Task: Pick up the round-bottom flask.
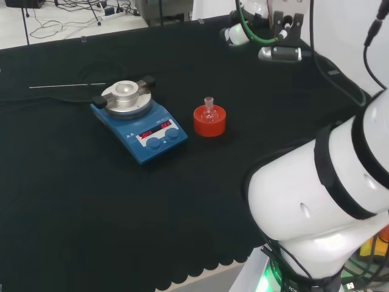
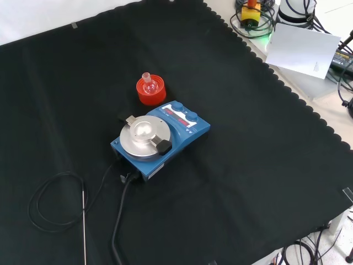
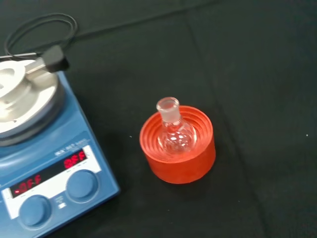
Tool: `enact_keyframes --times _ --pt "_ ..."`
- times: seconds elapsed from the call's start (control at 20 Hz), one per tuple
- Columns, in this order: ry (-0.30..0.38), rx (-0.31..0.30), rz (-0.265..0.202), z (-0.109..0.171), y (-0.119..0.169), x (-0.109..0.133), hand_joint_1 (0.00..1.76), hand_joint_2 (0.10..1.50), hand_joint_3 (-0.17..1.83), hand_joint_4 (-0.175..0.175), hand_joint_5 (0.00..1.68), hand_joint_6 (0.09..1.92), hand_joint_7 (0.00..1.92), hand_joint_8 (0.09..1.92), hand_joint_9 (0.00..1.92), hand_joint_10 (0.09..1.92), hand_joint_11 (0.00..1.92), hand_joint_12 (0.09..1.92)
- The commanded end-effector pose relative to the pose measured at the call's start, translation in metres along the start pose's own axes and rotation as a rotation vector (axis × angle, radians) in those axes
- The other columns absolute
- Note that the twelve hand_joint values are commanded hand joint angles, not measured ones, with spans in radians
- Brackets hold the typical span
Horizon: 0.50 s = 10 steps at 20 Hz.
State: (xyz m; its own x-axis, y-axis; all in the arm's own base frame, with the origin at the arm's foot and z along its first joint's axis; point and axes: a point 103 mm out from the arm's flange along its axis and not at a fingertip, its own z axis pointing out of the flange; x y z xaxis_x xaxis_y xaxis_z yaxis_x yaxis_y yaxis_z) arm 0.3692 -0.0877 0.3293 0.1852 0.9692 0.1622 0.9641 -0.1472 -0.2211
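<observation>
I am looking at a small clear glass flask with a round belly and a short neck, sitting upright in a red ribbed ring stand. In the head view the flask and stand are sitting near the middle of the frame; in the front view the flask and stand are lying in the upper middle. Nothing is touching the flask.

Just beside the stand a blue hotplate is resting, boxy, with a round silver metal top, two blue knobs and a glowing red display. In the head view the hotplate is sitting left of the stand, close but apart. A black cable is running from it toward the bottom of the front view, and a thin metal rod with a looped wire is lying at the lower left.

Everything is resting on a black cloth, matte and faintly creased, with a scalloped edge. Pale floor and loose cables are showing at the upper left of the head view.

The arm's white links are filling the lower right of the head view. I cannot tell how the hand is set.
</observation>
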Motion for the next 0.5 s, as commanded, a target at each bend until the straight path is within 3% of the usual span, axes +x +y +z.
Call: enact_keyframes --times 0.05,0.5 --pt "0.067 -0.018 0.017 0.032 0.057 -0.033 0.56 1.02 0.31 -0.027 0.46 0.09 0.17 0.65 0.32 0.71 0.0 1.42" --pt "0.069 0.036 0.001 0.07 0.098 -0.022 0.74 0.79 0.55 -0.029 0.47 0.09 0.17 0.68 0.34 0.72 0.01 1.43"
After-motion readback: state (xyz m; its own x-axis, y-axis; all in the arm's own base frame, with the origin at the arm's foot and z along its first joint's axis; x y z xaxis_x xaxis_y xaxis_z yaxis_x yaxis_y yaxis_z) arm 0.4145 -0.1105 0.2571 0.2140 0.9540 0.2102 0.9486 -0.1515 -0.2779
